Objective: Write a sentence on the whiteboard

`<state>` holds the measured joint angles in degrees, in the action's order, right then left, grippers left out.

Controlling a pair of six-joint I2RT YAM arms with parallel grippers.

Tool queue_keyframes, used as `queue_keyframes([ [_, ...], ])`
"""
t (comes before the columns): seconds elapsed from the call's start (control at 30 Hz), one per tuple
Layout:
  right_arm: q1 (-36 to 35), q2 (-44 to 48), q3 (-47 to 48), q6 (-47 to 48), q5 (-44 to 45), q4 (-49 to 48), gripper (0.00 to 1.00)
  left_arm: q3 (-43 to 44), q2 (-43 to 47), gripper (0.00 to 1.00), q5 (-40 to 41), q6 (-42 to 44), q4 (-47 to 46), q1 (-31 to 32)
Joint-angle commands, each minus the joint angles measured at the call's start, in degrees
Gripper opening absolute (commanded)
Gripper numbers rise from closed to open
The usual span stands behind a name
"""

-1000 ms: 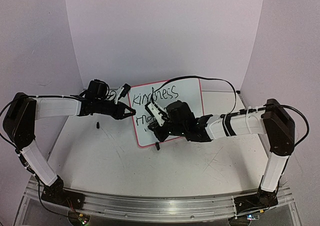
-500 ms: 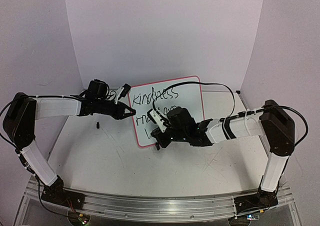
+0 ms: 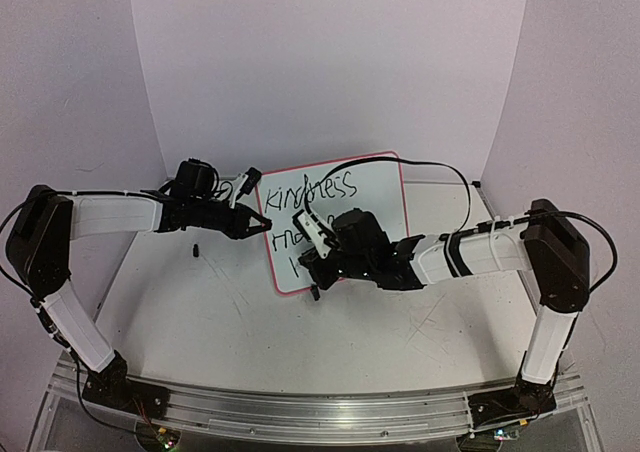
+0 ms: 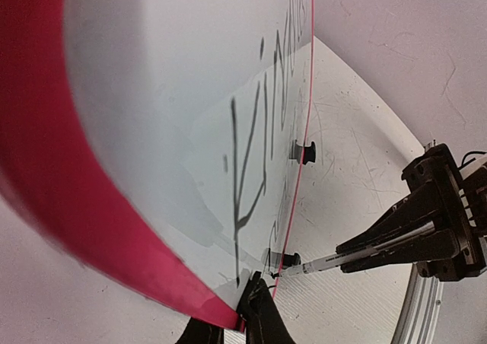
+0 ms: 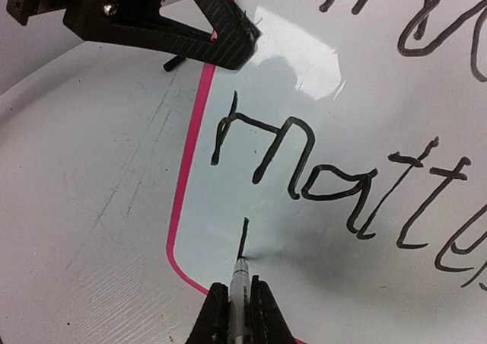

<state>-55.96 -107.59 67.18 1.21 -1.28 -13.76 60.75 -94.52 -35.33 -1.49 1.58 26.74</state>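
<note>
Right wrist view: my right jaws are clamped on a marker (image 5: 240, 274), its tip on the whiteboard (image 5: 342, 283) beneath the sentence (image 5: 338, 184). My left jaws pinch the board's left rim, toward the tabletop's (image 3: 200, 312) far edge.

Our right gripper (image 5: 239, 294) pinches a marker (image 5: 240, 272), its tip touching the whiteboard (image 5: 365, 283) at the foot of a short stroke (image 5: 243, 237) beneath the sentence (image 5: 262, 125), close to the board's rounded corner. Our left gripper (image 5: 228, 43) clamps the board's pink edge.

Overhead rear view; two close wrist views sharing whiteboard (image 3: 382, 200)
</note>
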Motion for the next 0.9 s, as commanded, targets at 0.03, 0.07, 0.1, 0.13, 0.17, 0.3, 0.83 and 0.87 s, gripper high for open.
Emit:
queue_keyframes([
  [0.03, 1.16, 1.53, 1.40, -2.51, 5.46, -2.51, 0.00, 0.54, -1.22, 0.00, 14.33, 5.55, 1.53, -0.71],
  [0.07, 1.26, 1.79, 1.25, -2.76, 6.02, -2.57, 0.00, 0.55, -1.20, 0.00, 14.33, 5.53, 1.57, -0.67],
  [0.1, 1.39, 1.98, 1.14, -2.80, 6.30, -2.59, 0.00, 0.52, -1.21, 0.00, 14.33, 5.49, 1.58, -0.66],
  [0.13, 1.50, 2.22, 1.04, -2.80, 6.49, -2.63, 0.00, 0.53, -1.21, 0.00, 14.33, 5.46, 1.57, -0.68],
  [0.17, 1.52, 2.43, 0.93, -2.86, 6.85, -2.67, 0.00, 0.52, -1.20, 0.00, 14.34, 5.45, 1.54, -0.67],
  [0.3, 1.62, 3.48, 0.32, -2.71, 7.62, -2.83, 0.00, 0.62, -1.28, 0.00, 14.41, 5.54, 1.58, -0.73],
  [0.83, 1.80, 4.41, -3.90, -4.11, 6.14, -2.40, 0.00, 0.69, -1.59, 0.00, 14.33, 5.55, 1.65, -0.72],
  [0.87, 1.78, 4.36, -4.22, -4.27, 5.99, -2.35, 0.00, 0.68, -1.62, 0.00, 14.31, 5.51, 1.63, -0.72],
])
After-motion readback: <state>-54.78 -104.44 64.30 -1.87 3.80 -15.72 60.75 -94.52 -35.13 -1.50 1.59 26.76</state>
